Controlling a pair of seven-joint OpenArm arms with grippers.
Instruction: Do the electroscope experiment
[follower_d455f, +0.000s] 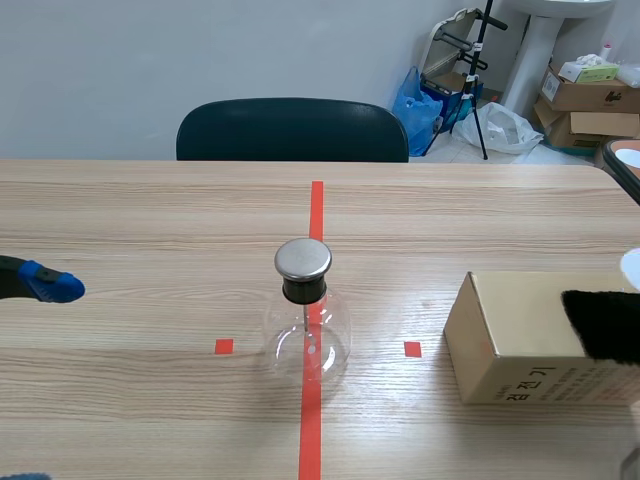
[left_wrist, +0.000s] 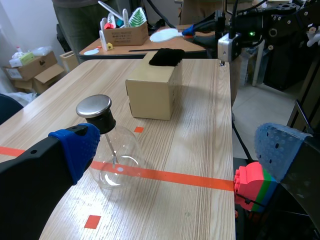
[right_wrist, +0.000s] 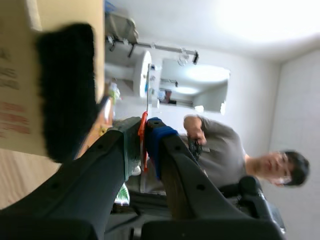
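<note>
Charging step, likely: right tool, right of the flask, pinches a white round paddle by its red handle; left tool spread; next, rub paddle on black cloth.

Cardboard box and black cloth cut by scene view's edge, left gripper reduced there to 1 blue pad, white round paddle with red handle in right gripper.

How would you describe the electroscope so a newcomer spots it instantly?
On the light wooden table, follow the orange-red tape line down the middle. Standing on it is a round clear glass flask with a black stopper and a flat silver metal disc on top. Its neighbour, a tan cardboard box under a black cloth, is opaque and square.
</note>
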